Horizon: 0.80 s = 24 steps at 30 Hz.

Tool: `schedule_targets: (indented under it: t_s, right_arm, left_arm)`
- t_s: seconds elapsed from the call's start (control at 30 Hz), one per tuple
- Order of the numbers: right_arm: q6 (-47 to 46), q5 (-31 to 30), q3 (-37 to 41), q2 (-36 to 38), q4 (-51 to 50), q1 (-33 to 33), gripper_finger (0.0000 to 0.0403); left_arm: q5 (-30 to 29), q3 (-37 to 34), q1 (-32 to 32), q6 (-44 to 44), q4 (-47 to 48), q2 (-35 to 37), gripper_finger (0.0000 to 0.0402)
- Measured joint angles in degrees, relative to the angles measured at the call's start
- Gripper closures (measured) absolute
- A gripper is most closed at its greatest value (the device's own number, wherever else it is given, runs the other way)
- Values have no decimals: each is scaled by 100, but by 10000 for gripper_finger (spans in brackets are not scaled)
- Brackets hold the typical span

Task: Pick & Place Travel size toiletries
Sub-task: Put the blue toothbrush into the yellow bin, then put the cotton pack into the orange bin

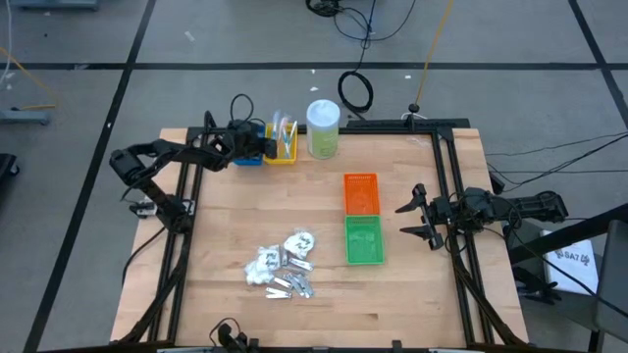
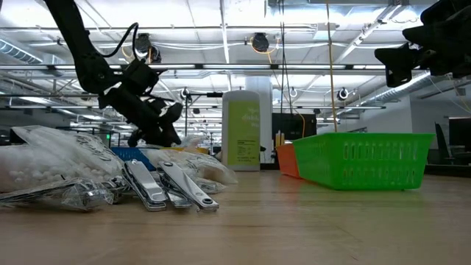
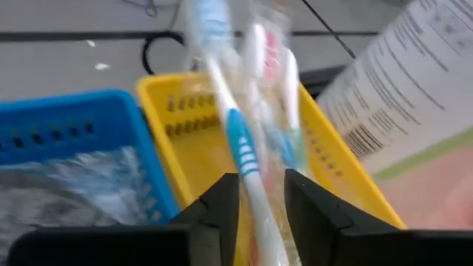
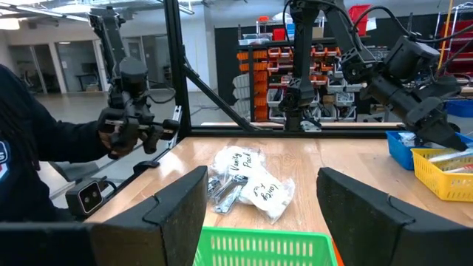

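Observation:
My left gripper (image 1: 263, 145) is at the table's far edge over the yellow tray (image 1: 283, 149), partly open and opening around a slim blue-and-white stick in clear wrap (image 3: 241, 151). More wrapped sticks (image 1: 285, 129) stand up out of that tray. The other toiletries lie in a pile (image 1: 285, 265) on the near middle of the table: white crinkly packets (image 2: 59, 163) and silvery pieces (image 2: 163, 185), also in the right wrist view (image 4: 244, 181). My right gripper (image 1: 417, 218) hangs open by the table's right edge, beside the green tray (image 1: 363, 239), touching nothing. My left gripper is letting go of the wrapped stick between its two fingers (image 3: 222, 203), on the shaft just below its blue ribbed part (image 3: 255, 203). The fingers lie across the stick. The stick runs on past the fingers over the yellow tray; where its other end rests is hidden by the gripper.
A blue tray (image 1: 247, 155) with clear wrapped items sits left of the yellow one. A tall clear jar with a white lid (image 1: 323, 127) stands right of it. An orange tray (image 1: 361, 192) lies beyond the green one. A person in a dark sleeve (image 4: 29, 148) stands past the table's near edge.

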State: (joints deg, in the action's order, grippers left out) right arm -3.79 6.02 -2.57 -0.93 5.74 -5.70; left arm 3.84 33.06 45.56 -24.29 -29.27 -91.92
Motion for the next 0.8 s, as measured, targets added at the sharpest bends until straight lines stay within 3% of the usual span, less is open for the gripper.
schedule_targets:
  t_s: [0.5, 0.8]
  right_arm:
    - [0, 0, 0, 1, 0, -1, 161]
    - [2, 0, 0, 0, 0, 0, 161]
  left_arm:
    - [241, 0, 0, 27, 2, 21, 261]
    - [579, 2, -8, -289, 469, 1075, 225]
